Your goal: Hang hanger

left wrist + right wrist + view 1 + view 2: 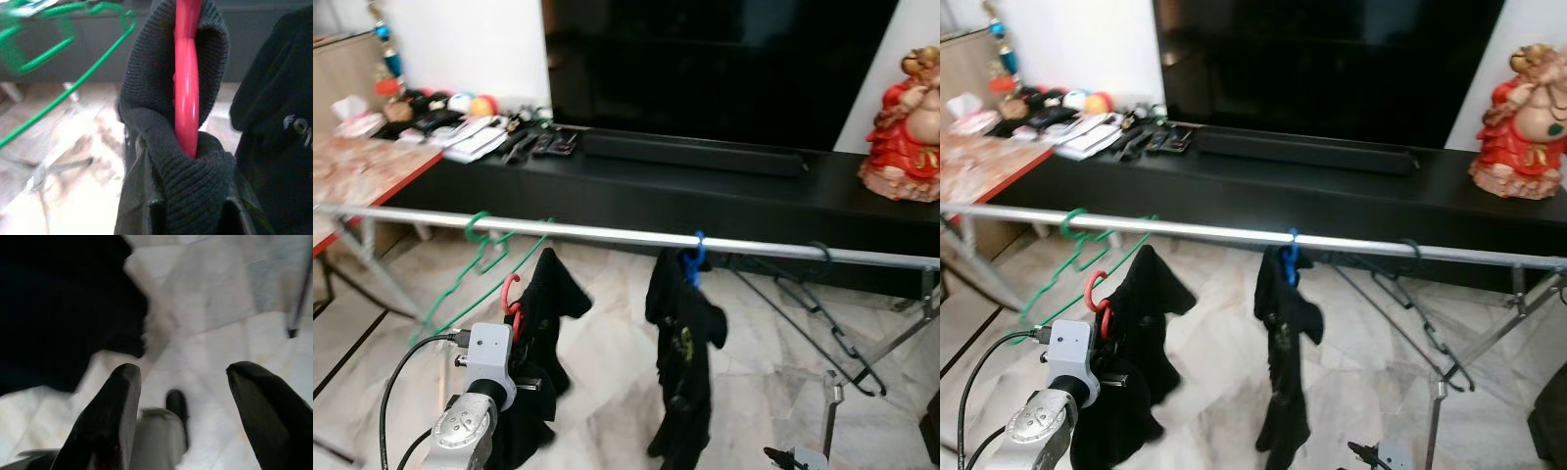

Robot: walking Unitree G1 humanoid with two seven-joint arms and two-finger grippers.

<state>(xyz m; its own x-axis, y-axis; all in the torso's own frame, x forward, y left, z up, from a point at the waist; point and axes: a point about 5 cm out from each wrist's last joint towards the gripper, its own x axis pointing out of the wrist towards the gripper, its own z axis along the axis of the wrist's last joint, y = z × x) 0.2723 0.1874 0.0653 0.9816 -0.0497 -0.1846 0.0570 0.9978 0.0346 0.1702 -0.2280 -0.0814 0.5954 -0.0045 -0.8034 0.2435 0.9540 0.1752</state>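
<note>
The red hanger (512, 294) stands upright, its long axis running up and down, hook end uppermost and curling just below the silver drying rail (607, 233) without touching it. A black garment (543, 338) is draped over it, the knit collar bunched round the red neck. The left gripper (188, 196) is clenched on the hanger through that cloth, so the hanger rises straight out from between the fingers, above the wrist.

To the left a green hanger (475, 257) hooks over the rail, tilted. Farther along, a second black garment (683, 362) dangles from a blue hanger (695, 257), and a dark empty hanger (832, 313) hangs to the right.

The right gripper (183, 396) is low over the marble floor (210, 293), fingers spread wide, holding nothing.
</note>
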